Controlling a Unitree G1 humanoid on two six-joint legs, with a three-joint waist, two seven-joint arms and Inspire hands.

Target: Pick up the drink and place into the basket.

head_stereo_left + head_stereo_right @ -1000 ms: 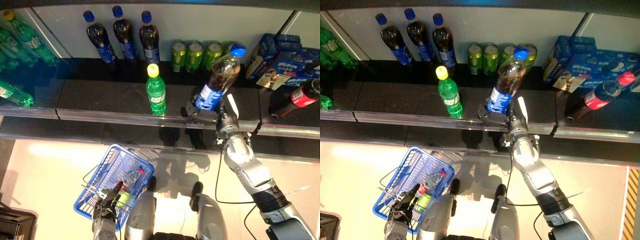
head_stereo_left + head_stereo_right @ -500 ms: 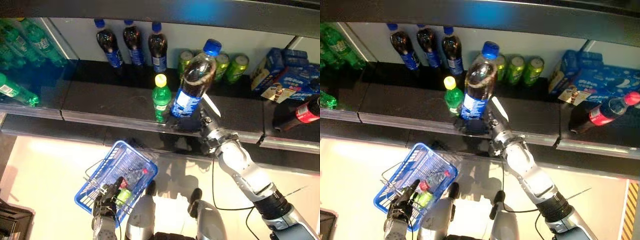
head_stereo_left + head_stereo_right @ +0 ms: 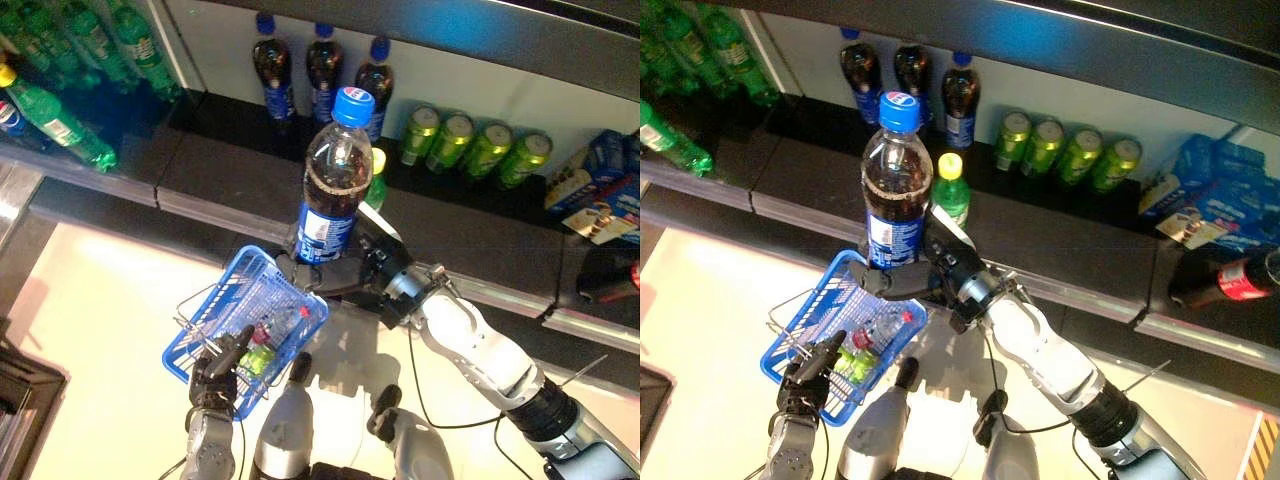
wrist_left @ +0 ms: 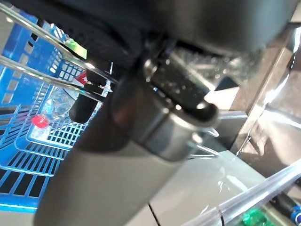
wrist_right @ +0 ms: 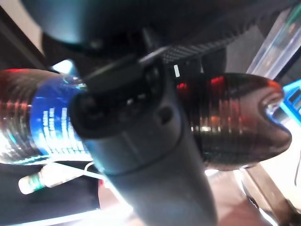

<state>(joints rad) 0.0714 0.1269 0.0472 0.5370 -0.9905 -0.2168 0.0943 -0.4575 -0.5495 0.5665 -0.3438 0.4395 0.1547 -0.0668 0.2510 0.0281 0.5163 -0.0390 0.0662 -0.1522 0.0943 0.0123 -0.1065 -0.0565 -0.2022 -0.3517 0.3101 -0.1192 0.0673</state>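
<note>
My right hand [image 3: 345, 275] is shut round the base of a dark cola bottle [image 3: 333, 180] with a blue cap and blue label. It holds the bottle upright, in front of the shelf edge and just above the far right rim of the blue basket [image 3: 205, 330]. The bottle also shows in the right wrist view [image 5: 235, 117], gripped by my hand [image 5: 136, 136]. My left hand [image 3: 222, 372] is shut on the basket's wire handles [image 4: 42, 70] and holds the basket up at the lower left. Inside the basket lie a clear bottle with a red cap [image 3: 880, 328] and a green drink [image 3: 257, 358].
A dark shelf [image 3: 470, 230] runs across the back. On it stand cola bottles [image 3: 325, 70], a green bottle with a yellow cap [image 3: 952, 190], green cans [image 3: 470, 150], blue boxes [image 3: 605, 175] and a red-capped cola bottle [image 3: 1230, 280]. Green bottles [image 3: 60, 110] stand at the far left.
My right hand has carried the cola bottle left and away from the shelf, from beside the green bottle to just above the blue basket. The camera view has shifted too.
</note>
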